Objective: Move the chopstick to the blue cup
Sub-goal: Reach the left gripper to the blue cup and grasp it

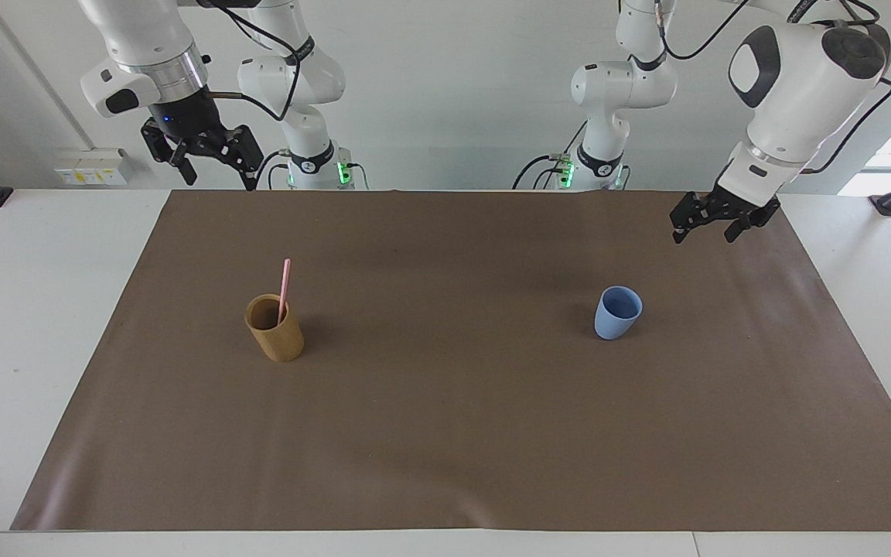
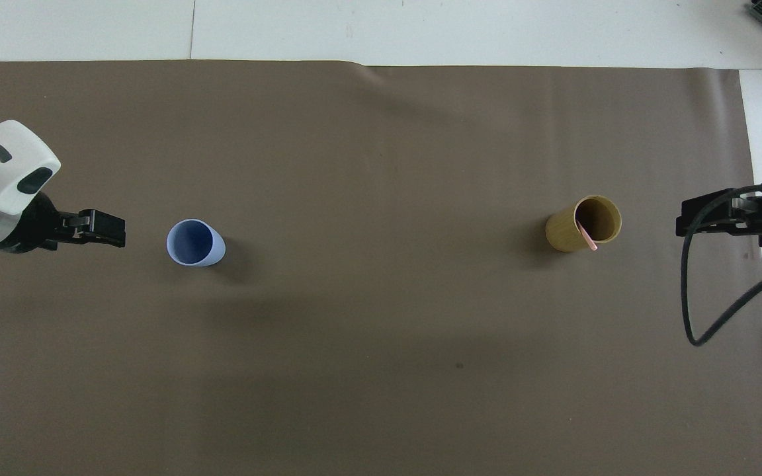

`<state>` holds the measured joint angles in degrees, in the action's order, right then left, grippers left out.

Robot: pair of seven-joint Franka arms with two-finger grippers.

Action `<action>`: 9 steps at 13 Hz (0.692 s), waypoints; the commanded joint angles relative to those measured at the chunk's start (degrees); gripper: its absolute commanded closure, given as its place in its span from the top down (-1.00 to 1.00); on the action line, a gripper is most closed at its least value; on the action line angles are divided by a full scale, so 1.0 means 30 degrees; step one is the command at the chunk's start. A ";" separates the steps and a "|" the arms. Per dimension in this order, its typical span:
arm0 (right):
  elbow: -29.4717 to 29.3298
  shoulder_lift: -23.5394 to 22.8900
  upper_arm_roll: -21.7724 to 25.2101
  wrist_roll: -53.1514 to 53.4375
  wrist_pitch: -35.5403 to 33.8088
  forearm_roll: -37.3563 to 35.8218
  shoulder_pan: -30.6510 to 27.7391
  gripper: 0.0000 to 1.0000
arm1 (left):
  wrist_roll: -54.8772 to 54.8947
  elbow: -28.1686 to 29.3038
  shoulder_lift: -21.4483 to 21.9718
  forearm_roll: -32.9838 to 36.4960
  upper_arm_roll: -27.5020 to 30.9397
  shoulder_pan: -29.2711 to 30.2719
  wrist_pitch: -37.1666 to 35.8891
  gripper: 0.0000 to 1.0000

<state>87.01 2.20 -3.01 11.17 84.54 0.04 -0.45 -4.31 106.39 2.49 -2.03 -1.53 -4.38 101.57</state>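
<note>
The pale pink chopstick (image 1: 284, 288) stands tilted in a tan-brown cylindrical holder (image 1: 277, 334) toward the right arm's end of the mat; it also shows in the overhead view (image 2: 587, 237). The blue cup (image 1: 614, 319) stands upright and empty toward the left arm's end, and its inside shows in the overhead view (image 2: 194, 243). My left gripper (image 1: 704, 234) is open and empty, in the air over the mat beside the blue cup, apart from it (image 2: 113, 231). My right gripper (image 1: 220, 179) is open and empty, waiting raised over the mat's edge near its base.
A brown mat (image 1: 445, 433) covers most of the white table (image 1: 35, 325). The right arm's black cable (image 2: 692, 311) loops over the mat's end beside the tan holder (image 2: 569, 231).
</note>
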 commanded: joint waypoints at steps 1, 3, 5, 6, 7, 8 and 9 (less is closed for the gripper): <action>0.0382 0.0291 -0.0110 0.0054 0.0151 0.0514 -0.0346 1.00 | -0.0934 0.2614 0.0457 0.0238 0.0188 -0.0793 0.2461 1.00; 0.0353 0.0262 -0.0110 0.0054 0.0180 0.0514 -0.0346 1.00 | -0.1083 0.3937 0.0429 0.0238 0.0188 -0.1146 0.3990 1.00; 0.0353 0.0262 -0.0110 0.0083 0.0180 0.0514 -0.0346 1.00 | -0.1200 0.4759 0.0138 0.0238 0.0188 -0.1178 0.5131 1.00; 0.0353 0.0262 -0.0110 0.0084 0.0180 0.0514 -0.0346 1.00 | -0.1230 0.5169 -0.0212 0.0238 0.0188 -0.1207 0.5921 1.00; 0.0353 0.0262 -0.0110 0.0084 0.0180 0.0514 -0.0346 1.00 | -0.1433 0.5434 -0.0564 0.0238 0.0188 -0.1410 0.6654 1.00; 0.0353 0.0262 -0.0110 0.0084 0.0180 0.0514 -0.0346 1.00 | -0.1609 0.5524 -0.0973 0.0238 0.0188 -0.1528 0.7242 1.00; 0.0353 0.0262 -0.0110 0.0084 0.0180 0.0514 -0.0317 1.00 | -0.1640 0.5496 -0.1326 0.0238 0.0188 -0.1558 0.7654 1.00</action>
<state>87.01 2.20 -3.01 11.17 84.54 0.04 -0.45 -7.49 121.99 0.23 -2.03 -1.63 -7.60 120.98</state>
